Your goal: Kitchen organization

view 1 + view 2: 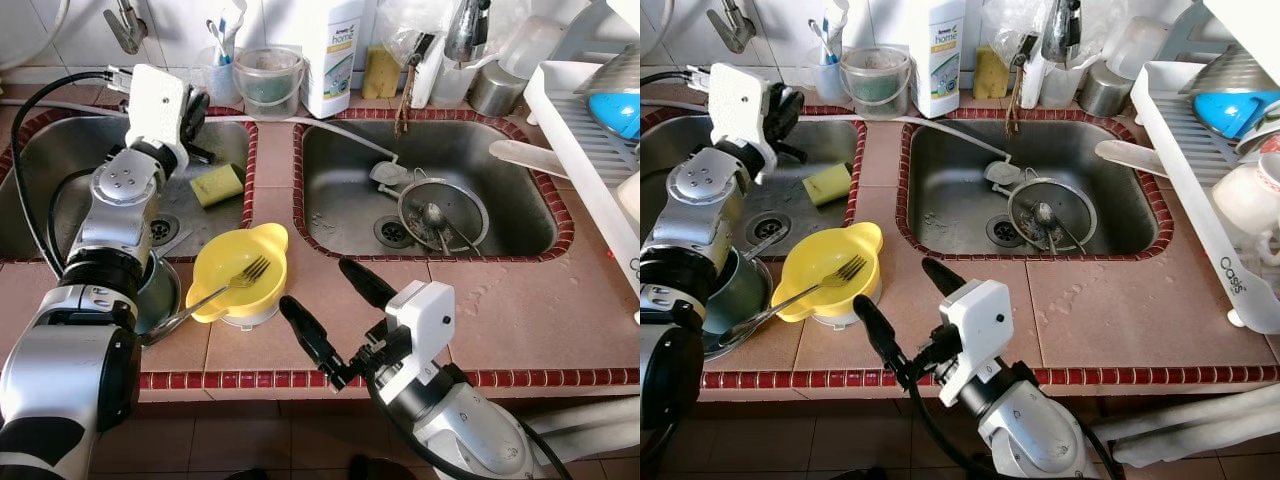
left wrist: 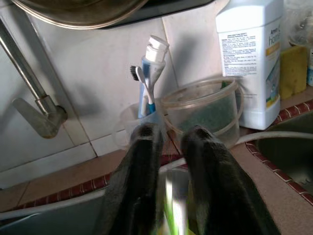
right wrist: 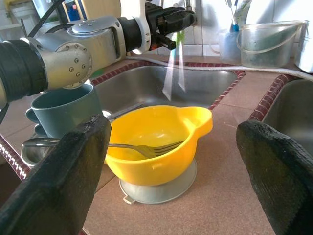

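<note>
The right tool (image 1: 325,318) hangs over the near edge of the worktop (image 1: 500,310), fingers spread wide and empty, aimed at the yellow bowl (image 1: 238,272) just to its left. That bowl sits on a clear lid on the worktop in front of the left sink, a fork (image 1: 215,291) lying across it with the handle poking out over the near-left rim. Up at the far side, the left tool (image 1: 192,112) is over the left sink (image 1: 60,190), fingers nearly together, and the wrist view shows something thin and blurred, greenish, between them; I judge it has just let go of that, but what it is I cannot tell. A sponge (image 1: 217,184) lies in that sink below.

Where could this go wrong? If the right tool closes on the bowl's rim, the loose fork may tip out and clatter off the worktop edge. The bowl also rides on that lid, so a sideways push could slide it into the teal mug (image 3: 66,110) beside it. And the thin thing in the left tool looks barely held; any swing could drop it into the sink
</note>
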